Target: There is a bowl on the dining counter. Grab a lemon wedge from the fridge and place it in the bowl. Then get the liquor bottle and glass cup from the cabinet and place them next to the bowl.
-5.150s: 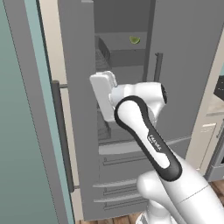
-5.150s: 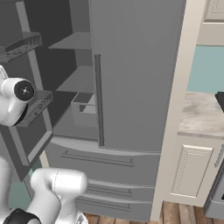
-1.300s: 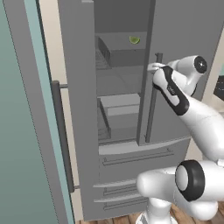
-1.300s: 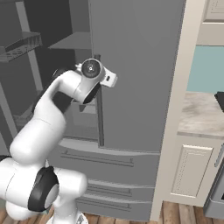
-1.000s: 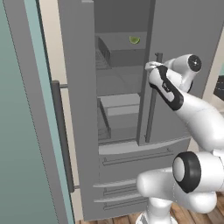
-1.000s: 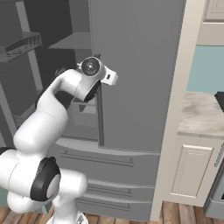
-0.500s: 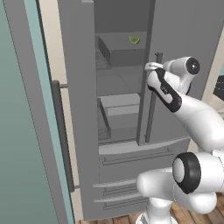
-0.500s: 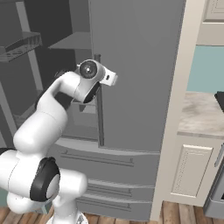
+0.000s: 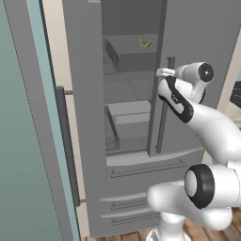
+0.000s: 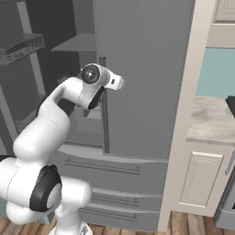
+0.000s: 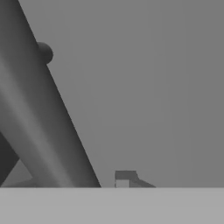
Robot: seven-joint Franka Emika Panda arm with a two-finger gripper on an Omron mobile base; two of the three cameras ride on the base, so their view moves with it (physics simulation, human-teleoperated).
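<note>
The fridge (image 9: 202, 42) stood tall and grey, its left door (image 9: 84, 117) swung wide open and its right door (image 10: 142, 78) shut. Inside, grey shelves and a box-like bin (image 9: 129, 117) showed in the open half. Below lay the drawers (image 9: 141, 188).

The white arm (image 9: 207, 127) rose from the base and reached to the shut right door, the hand meeting the long vertical handle (image 9: 165, 103) near its top. From the hand view the handle (image 11: 39, 118) ran close by as a thick slanted bar against the flat door face, with one dark finger tip (image 11: 124, 178) beside it. The claw (image 9: 163, 73) was at the handle, but whether its jaws were apart or clamped on the bar could not be told.

The lemon wedge (image 9: 145, 43) lay on the upper shelf inside the fridge, a small green-yellow piece. It sat above the claw and to its left, behind the plane of the doors, apart from the fingers.
</note>
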